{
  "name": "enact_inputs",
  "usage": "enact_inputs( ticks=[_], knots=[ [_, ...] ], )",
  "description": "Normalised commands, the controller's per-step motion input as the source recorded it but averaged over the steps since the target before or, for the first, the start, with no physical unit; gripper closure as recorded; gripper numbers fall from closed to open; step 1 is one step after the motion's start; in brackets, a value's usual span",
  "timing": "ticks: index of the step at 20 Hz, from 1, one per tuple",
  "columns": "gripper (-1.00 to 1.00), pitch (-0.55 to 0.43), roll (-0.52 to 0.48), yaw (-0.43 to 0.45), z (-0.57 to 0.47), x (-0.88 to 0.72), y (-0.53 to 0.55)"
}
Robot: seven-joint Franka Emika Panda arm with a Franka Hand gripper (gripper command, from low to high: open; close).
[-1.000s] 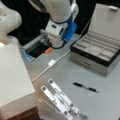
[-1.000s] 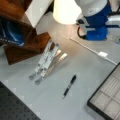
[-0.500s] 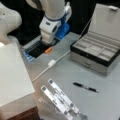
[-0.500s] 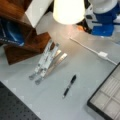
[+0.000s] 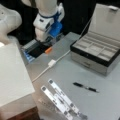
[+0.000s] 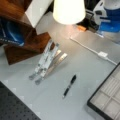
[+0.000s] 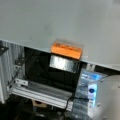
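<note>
1. The orange block [image 5: 48,50] is seen at the table [image 5: 75,100] edge, at a front view's top left; its long axis is laid along that edge, as shown in the wrist view [image 7: 66,50].
2. The compartmented box [image 5: 96,50] is shown with its lid raised; its compartments appear empty.
3. The gripper [image 5: 43,41] is positioned just above and left of the block; whether the fingers are apart or together cannot be told.
4. A pen [image 5: 85,87], a white cable [image 5: 51,63] and a folding stand [image 5: 61,100] are laid on the table.

bare table [image 5: 75,72] between white cable [image 5: 51,62] and pen [image 5: 85,87], open box [image 5: 100,53] apparently blocking beyond
</note>
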Motion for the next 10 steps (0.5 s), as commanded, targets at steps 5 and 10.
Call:
enact_inputs(
  ticks=[5,10],
  knots=[
    [-1.0,-0.16,-0.185,-0.187,-0.07,-0.22,-0.14],
    [1.0,-0.181,-0.258,-0.207,-0.09,-0.11,-0.06]
  ],
)
